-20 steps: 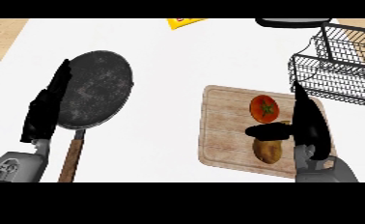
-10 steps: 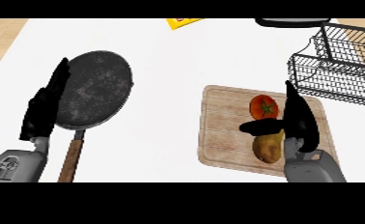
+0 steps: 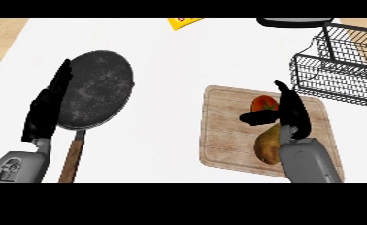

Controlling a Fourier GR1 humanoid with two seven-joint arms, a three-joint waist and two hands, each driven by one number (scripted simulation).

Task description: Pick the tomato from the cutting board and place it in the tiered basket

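Left hand [image 3: 46,107] resting with straight, relaxed fingers near the left edge, just beside one dark frying pan [image 3: 97,88] with a wooden handle. Wide bare counter [image 3: 179,59] between pan and one cutting board [image 3: 229,132]. On board: one tomato [image 3: 262,103], one brown pear [image 3: 268,144], right hand [image 3: 290,112] spread above, thumb beside the tomato; one tiered basket [image 3: 331,71] at the right edge.

Right hand [image 3: 292,112] extended, fingers straight, thumb out sideways; left hand [image 3: 49,104] resting flat (fingers straight).
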